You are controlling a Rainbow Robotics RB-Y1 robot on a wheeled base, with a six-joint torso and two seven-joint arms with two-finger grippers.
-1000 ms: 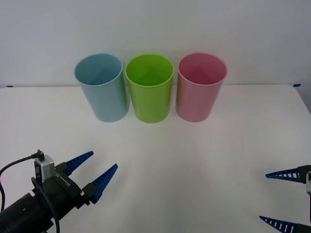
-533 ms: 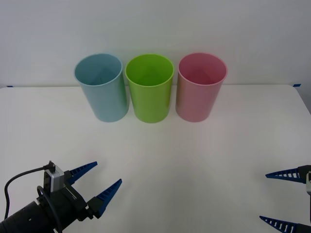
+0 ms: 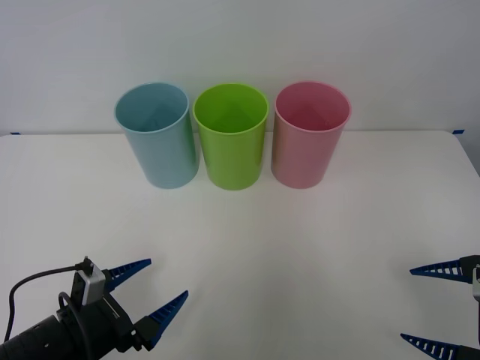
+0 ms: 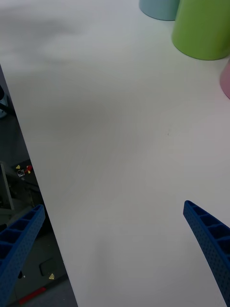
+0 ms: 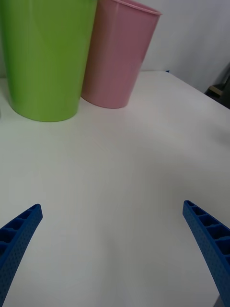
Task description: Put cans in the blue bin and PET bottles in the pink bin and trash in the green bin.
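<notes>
Three tall bins stand in a row at the back of the white table: the blue bin (image 3: 156,135) on the left, the green bin (image 3: 232,135) in the middle, the pink bin (image 3: 308,133) on the right. My left gripper (image 3: 155,288) hovers open over the table's front left, nothing between its blue fingers. The right gripper (image 3: 430,307) is open at the front right edge, also holding nothing. The left wrist view shows the green bin (image 5: 43,57) and pink bin (image 5: 120,53) ahead. Cans, PET bottles and trash are out of view.
The white table (image 3: 300,247) spreads wide and bare between the bins and both grippers. A white wall rises right behind the bins. In the right wrist view the table's edge (image 4: 33,177) runs close by, with floor and equipment beyond it.
My left gripper has drawn back toward the front edge and lower in the front view, staying open. The right gripper and the bins have not moved.
</notes>
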